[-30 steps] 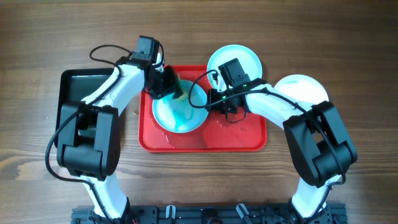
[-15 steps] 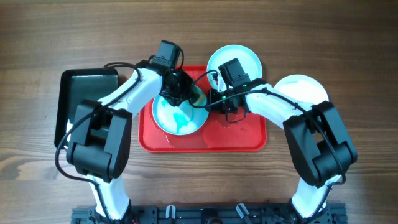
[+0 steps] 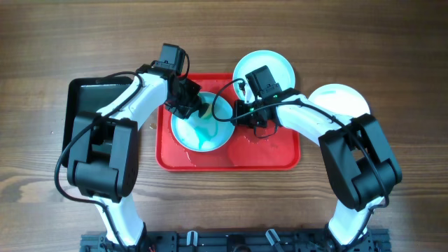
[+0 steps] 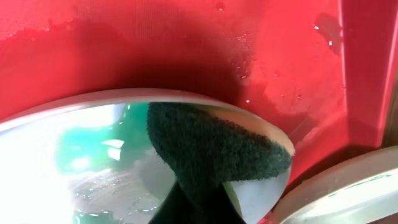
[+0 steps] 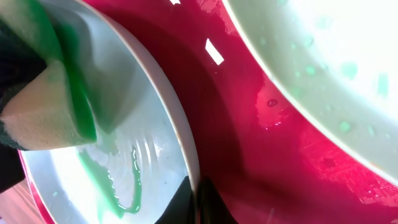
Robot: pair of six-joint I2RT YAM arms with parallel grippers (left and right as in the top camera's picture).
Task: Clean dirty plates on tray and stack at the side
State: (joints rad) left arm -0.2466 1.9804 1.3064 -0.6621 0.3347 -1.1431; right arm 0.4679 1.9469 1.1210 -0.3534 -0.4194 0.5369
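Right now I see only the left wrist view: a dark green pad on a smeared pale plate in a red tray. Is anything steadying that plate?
Observer: Yes, the right claw pinches the round pale cyan plate at its right rim.
Operator: Is the pad green all through?
Observer: No, the foam sponge has a yellow body behind its green face.
Operator: Any plates outside the tray?
Observer: A round white plate lies on the wooden table, right of the red plastic tray.

The near plate (image 3: pixel 199 131) lies in the tray's (image 3: pixel 274 158) left half, the far plate (image 3: pixel 281 66) perhaps overlapping its far rim, the right plate (image 3: pixel 344 98) off rightward.
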